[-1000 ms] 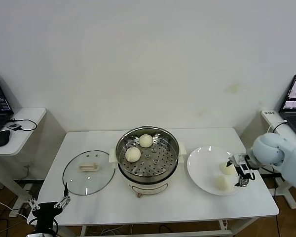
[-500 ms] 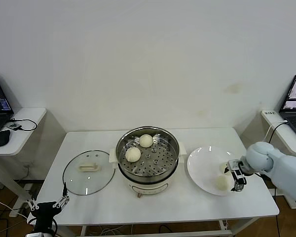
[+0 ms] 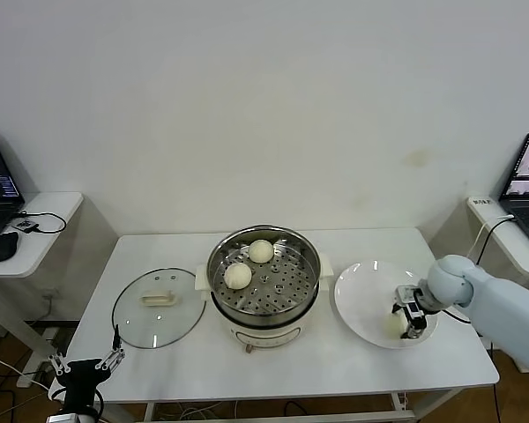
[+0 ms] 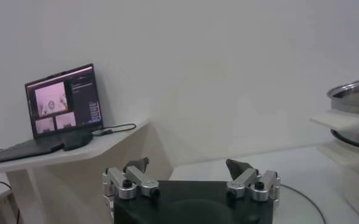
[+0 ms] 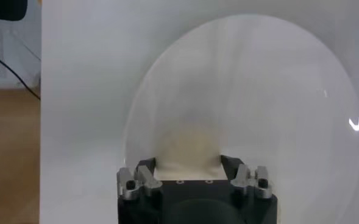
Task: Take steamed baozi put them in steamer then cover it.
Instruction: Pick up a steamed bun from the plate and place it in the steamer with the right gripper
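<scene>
Our left fingers (image 3: pixel 85 368) hang spread wide above the tabletop's (image 3: pixel 159 370) near-left corner, idle. Moving right, the cover (image 3: pixel 159 307) lies flat beside the steamer (image 3: pixel 263 275), which holds two baozi (image 3: pixel 238 276). On the plate (image 3: pixel 361 295), our right fingers (image 3: pixel 409 321), open a second ago, have dropped and are closing on a third baozi (image 5: pixel 188 146); the fourth is hidden behind them. We judge the lift comes next.
</scene>
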Action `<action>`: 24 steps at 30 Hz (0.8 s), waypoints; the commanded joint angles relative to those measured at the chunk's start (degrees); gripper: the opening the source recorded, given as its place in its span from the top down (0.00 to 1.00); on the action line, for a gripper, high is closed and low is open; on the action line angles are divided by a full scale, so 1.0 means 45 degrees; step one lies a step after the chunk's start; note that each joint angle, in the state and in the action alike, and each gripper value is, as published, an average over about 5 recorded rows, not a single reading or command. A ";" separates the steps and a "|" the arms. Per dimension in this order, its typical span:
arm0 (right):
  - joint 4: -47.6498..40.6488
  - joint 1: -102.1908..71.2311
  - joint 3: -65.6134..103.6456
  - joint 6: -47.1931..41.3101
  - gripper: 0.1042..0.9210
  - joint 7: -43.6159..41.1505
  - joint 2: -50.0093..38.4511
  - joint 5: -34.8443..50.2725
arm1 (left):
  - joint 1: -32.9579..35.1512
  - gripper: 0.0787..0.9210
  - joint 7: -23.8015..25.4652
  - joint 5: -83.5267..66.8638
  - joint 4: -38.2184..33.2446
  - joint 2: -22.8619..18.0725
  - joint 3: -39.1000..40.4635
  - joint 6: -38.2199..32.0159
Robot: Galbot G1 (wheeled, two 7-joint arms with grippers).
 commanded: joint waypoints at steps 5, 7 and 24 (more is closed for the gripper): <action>0.0704 0.2699 -0.1364 -0.0210 0.35 -0.0478 -0.0682 0.1299 | -0.0025 0.12 -0.0018 -0.0031 -0.0018 0.0092 0.0020 -0.0015; 0.0981 0.3720 -0.1670 -0.0295 0.35 -0.0605 -0.0827 0.1768 | -0.0048 0.12 -0.0021 -0.0042 -0.0038 0.0116 0.0026 -0.0009; 0.1432 1.1378 -0.5618 -0.0917 0.35 -0.0005 0.2970 0.5464 | -0.0150 0.12 -0.0028 -0.0113 -0.0143 0.0250 0.0070 -0.0007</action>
